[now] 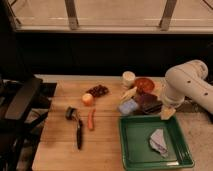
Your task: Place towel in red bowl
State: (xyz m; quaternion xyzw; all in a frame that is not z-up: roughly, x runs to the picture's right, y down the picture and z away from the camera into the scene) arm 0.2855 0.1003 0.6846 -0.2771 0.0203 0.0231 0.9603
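The towel is a small crumpled grey cloth lying in the green tray at the front right of the table. The red bowl stands at the back of the table, right of centre. My white arm comes in from the right, and my gripper hangs just above the tray's far right corner. It is between the bowl and the towel and touches neither. Nothing shows in its grasp.
A white cup stands left of the bowl. A blue sponge and a dark brown object lie in front of the bowl. Grapes, an orange fruit, a carrot and a black tool lie on the wooden table. A black chair is at the left.
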